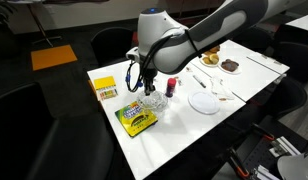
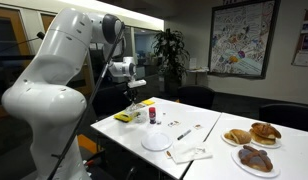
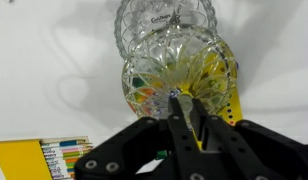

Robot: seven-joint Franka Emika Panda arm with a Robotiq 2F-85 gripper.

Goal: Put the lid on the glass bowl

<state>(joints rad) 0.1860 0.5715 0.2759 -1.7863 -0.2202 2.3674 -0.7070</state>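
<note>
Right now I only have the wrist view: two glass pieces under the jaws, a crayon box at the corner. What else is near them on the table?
Observer: A small red bottle stands upright near the lid, on the side away from the yellow crayon box.
Operator: Anything flat I could mistake for the lid?
Observer: A white plate lies beyond the bottle, apart from it. It is opaque, not glass.
Operator: Rest of the table?
Observer: Pastries sit at the far end, well away from the gripper.
</note>
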